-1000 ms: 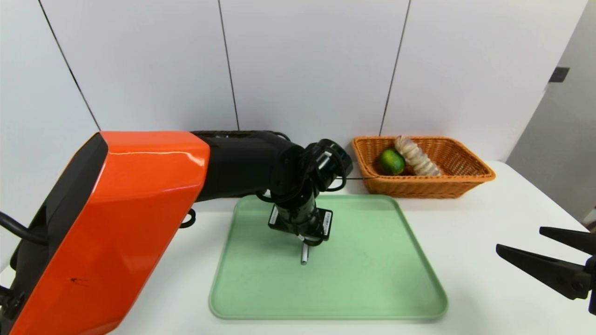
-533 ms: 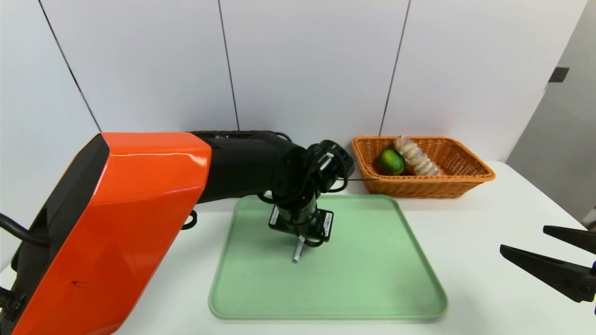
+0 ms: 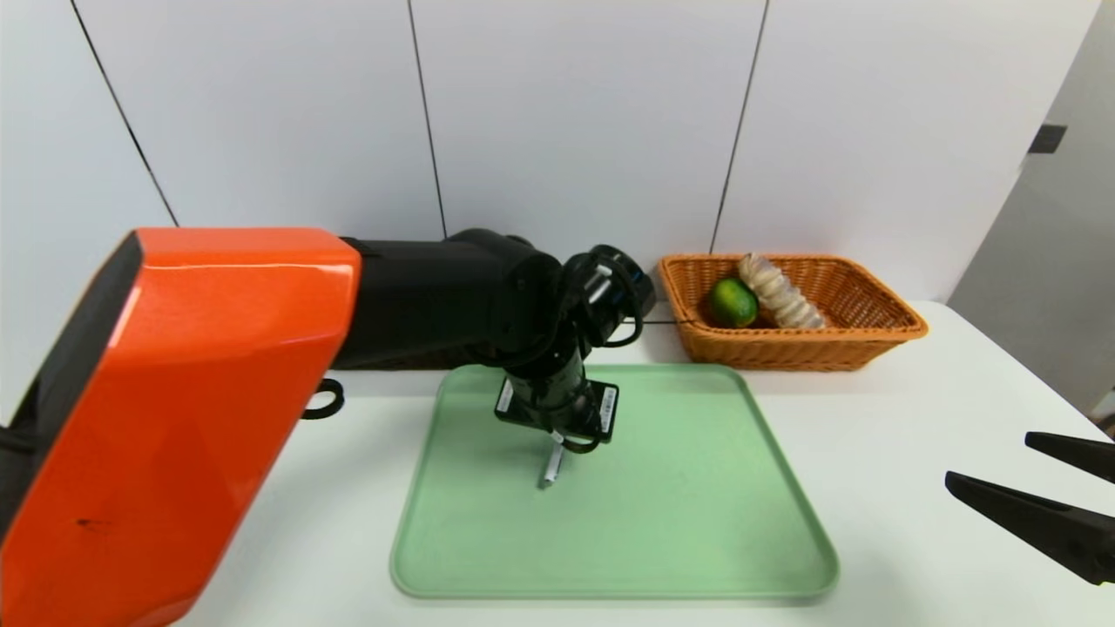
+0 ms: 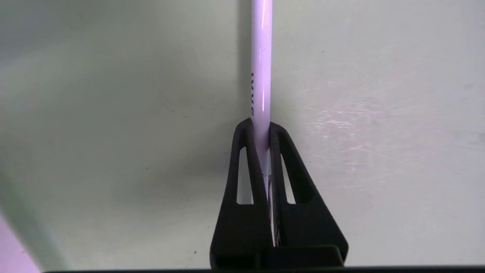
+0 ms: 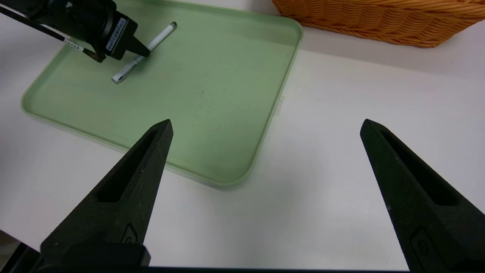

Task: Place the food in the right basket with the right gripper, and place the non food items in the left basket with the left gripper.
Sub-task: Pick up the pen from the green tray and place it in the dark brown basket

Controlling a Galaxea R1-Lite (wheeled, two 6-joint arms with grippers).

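With the lime [image 3: 732,302] and bread loaf [image 3: 778,292] already in the orange basket [image 3: 871,335], the left gripper [image 4: 261,131] is clamped on the white pen [image 4: 261,57] over the green tray [image 3: 697,522] (right gripper [image 5: 265,129] parked, jaws wide apart), leaving, by my reckoning, only its drop into the dark basket.

The left arm [image 3: 183,409] wears a glossy orange shell, then a black forearm with looped black cables at the wrist and white printed labels just behind its fingers. The fingers [image 5: 125,197] are matte black, tapered wedges with slotted cut-outs.
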